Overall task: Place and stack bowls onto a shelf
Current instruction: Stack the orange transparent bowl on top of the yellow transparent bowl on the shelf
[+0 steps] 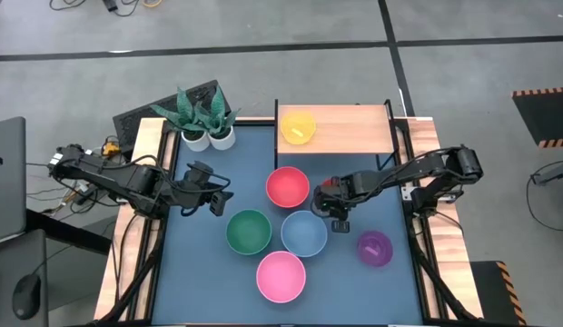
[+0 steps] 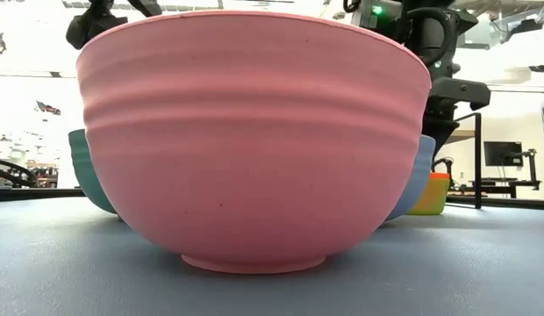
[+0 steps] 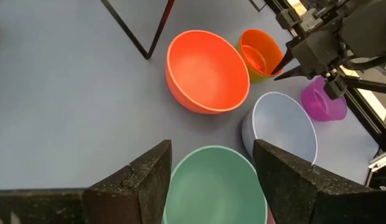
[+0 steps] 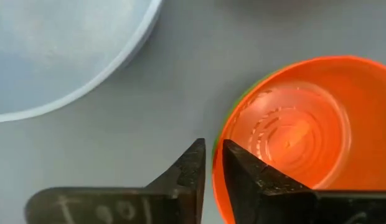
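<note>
Shelf: the small wooden shelf [image 1: 340,128] stands at the far edge of the table [image 1: 209,263], carrying one yellow bowl [image 1: 298,127] at its left end, so room is left beside it for more.
Bowls on the table: the red-pink bowl [image 1: 288,187], green bowl [image 1: 249,231], light blue bowl [image 1: 304,232] and pink bowl [image 1: 281,275] sit close together mid-table; the purple bowl [image 1: 374,248] sits apart to the right.
Small red bowl: the small red bowl [image 4: 299,134] lies just beside the light blue one, under the right arm.
Right end effector: the right end effector [image 4: 213,169] hangs at that bowl's near rim with its fingers [image 4: 255,180] narrow, almost together; one may sit inside the rim, though I cannot tell if they pinch it yet.
Left end effector: the left end effector [image 3: 211,180] waits wide apart high above the table, short of the green bowl, not lined up to take it.
Plants: two white pots [image 1: 209,138] stand at the far left corner, out of the way.
</note>
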`<act>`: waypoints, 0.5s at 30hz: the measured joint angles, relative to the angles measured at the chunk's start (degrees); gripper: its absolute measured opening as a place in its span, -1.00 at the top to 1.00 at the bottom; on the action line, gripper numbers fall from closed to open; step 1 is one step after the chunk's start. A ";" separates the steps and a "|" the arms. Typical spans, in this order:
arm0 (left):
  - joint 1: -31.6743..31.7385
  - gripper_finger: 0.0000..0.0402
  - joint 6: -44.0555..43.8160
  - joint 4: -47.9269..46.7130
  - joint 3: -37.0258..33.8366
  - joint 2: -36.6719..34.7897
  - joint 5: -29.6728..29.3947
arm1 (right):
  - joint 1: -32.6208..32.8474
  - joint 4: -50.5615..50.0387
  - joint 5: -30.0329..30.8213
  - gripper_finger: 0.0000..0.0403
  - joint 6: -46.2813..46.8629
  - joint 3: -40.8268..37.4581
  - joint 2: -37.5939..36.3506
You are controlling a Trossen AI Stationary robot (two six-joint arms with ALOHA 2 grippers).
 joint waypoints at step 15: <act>-0.02 -0.04 0.02 0.01 0.00 0.00 0.00 | 0.01 -0.09 -1.54 0.73 0.07 0.00 -0.33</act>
